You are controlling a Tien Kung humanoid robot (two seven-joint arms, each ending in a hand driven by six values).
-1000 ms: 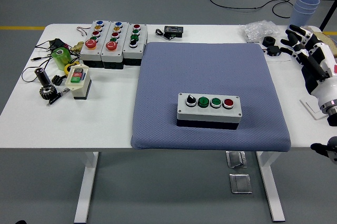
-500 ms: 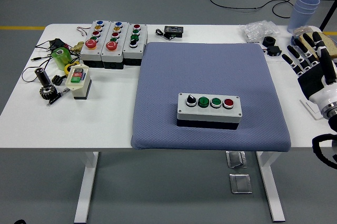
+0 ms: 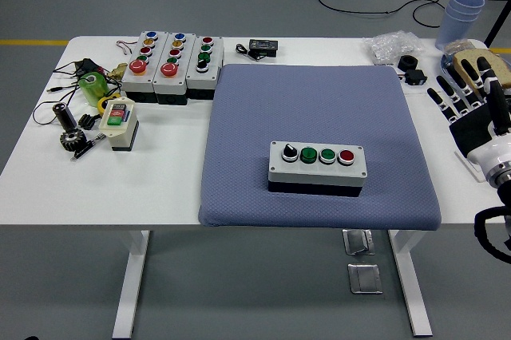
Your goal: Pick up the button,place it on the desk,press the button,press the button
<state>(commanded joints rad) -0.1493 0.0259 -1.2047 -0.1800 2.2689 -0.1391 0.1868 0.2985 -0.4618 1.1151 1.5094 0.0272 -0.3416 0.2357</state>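
Item: button box (image 3: 317,168), grey, four controls in a row on its top: a black knob, two green buttons, one red. It sits flat on the blue mat (image 3: 263,116) near the mat's front edge, controls facing up, nothing touching it. Judged placed for pressing, since the controls face up and the ground around it is clear.

Item: right hand (image 3: 469,97), at the table's right edge, well apart from the box. Fingers spread and extended, pointing away toward the far side, holding nothing. It hangs well above the white table (image 3: 160,188). Forearm enters from the lower right corner.

Item: left hand, not seen.

Spare stock, far left: three more button boxes (image 3: 172,65) side by side, a small cream switch box (image 3: 118,120), loose wires and parts. Stacked cups (image 3: 461,13) at far right.

Status: pressing judged not yet begun.
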